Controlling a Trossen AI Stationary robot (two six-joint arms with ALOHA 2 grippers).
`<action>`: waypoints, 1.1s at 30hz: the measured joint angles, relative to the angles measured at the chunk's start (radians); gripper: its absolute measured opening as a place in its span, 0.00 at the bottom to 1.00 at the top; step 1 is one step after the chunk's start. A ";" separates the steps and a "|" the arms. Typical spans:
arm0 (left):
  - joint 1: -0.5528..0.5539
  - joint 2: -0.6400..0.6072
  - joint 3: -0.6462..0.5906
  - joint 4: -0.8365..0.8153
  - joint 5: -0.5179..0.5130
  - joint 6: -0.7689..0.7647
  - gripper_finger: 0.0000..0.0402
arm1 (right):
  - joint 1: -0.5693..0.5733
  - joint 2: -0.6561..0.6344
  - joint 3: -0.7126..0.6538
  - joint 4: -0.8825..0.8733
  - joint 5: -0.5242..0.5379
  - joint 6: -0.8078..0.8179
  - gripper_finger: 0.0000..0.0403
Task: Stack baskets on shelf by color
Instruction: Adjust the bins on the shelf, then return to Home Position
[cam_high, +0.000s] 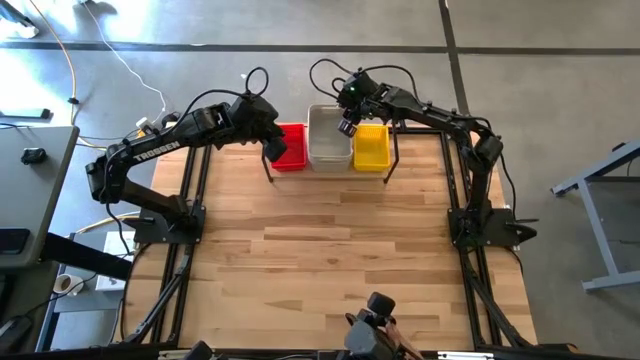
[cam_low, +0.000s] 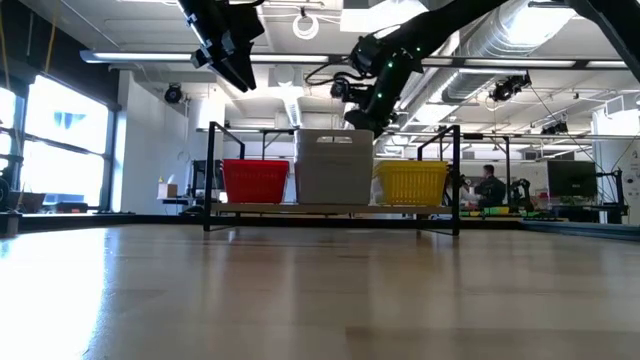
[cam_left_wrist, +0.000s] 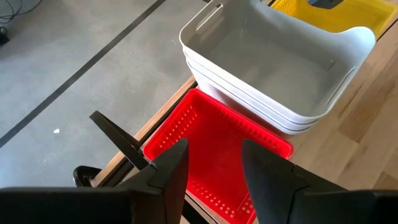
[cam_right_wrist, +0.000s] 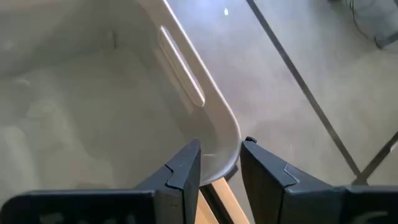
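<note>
On the shelf (cam_high: 330, 172), the clear-grey baskets (cam_high: 329, 140) sit stacked between the red basket (cam_high: 290, 148) and yellow basket (cam_high: 371, 147). Left end effector (cam_left_wrist: 214, 165) hovers parted above the red basket; right end effector (cam_right_wrist: 220, 163) straddles the clear-grey stack's rim, parted.

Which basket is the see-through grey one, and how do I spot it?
Look at the shelf at the table's far edge. The grey basket sits in the middle, between red and yellow. It is taller, pale, with smooth sides.
</note>
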 joint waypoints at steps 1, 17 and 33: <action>0.000 0.000 0.000 0.000 0.000 0.000 0.34 | 0.000 -0.003 0.000 0.006 -0.001 0.000 0.24; -0.008 -0.002 0.000 -0.012 0.059 0.000 0.34 | 0.008 -0.098 0.000 -0.007 0.036 0.038 0.24; -0.229 -0.112 -0.117 0.125 0.126 -0.041 0.34 | 0.176 -0.311 0.000 -0.169 0.007 0.237 0.24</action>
